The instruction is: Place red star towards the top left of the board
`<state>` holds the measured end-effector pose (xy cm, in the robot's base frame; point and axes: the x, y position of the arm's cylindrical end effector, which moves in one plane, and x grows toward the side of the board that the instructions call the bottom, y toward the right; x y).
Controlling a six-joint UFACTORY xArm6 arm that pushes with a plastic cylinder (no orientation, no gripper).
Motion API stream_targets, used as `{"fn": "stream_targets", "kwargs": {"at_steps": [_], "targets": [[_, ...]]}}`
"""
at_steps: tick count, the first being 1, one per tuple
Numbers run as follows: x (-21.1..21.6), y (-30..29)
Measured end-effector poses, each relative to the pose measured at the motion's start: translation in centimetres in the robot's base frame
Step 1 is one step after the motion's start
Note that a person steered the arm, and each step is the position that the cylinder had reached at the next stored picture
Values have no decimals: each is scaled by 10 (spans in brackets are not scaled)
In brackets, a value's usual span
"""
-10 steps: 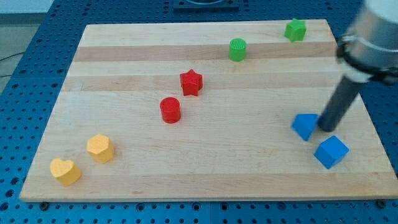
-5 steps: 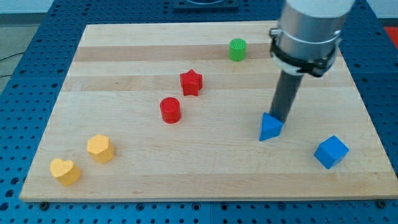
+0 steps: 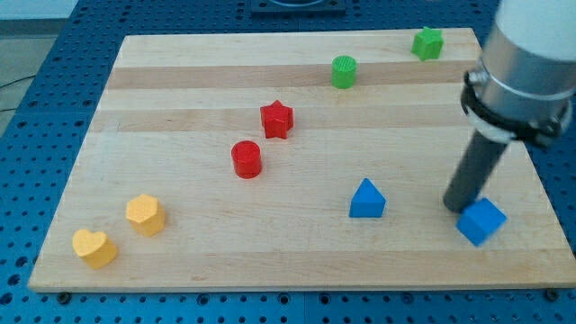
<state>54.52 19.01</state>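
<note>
Red star (image 3: 277,119) is seen near the board's middle, just above and right of the red cylinder (image 3: 246,158), while my tip (image 3: 456,209) rests far off at the view's right, touching or just beside the blue cube (image 3: 480,220); no claw is fitted, so nothing is held. It should be approached from its lower right, clear of the blue triangular block (image 3: 366,199), and pushed steadily up-left. Pale wooden board (image 3: 180,72) lies on a blue perforated table (image 3: 27,117), with open room towards the top left.

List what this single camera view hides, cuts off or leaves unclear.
- My tip: its very end meets the blue cube; contact cannot be confirmed.
- The arm's grey upper body: cut off by the view's top and right edges.
- Green star-like block: too small to confirm its shape.
</note>
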Motion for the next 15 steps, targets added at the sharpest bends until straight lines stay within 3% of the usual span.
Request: {"fn": "stream_targets", "kwargs": {"at_steps": [1, 2, 4, 5, 6, 7, 8, 9, 10, 11, 12, 13, 14, 15], "targets": [[10, 9], [-34, -17], [-121, -134], [-144, -226], [-136, -240], [-169, -304], [-230, -335], [-246, -366], [-206, -376], [-228, -428], [-266, -394], [-219, -365], [-133, -264], [-83, -195]]}}
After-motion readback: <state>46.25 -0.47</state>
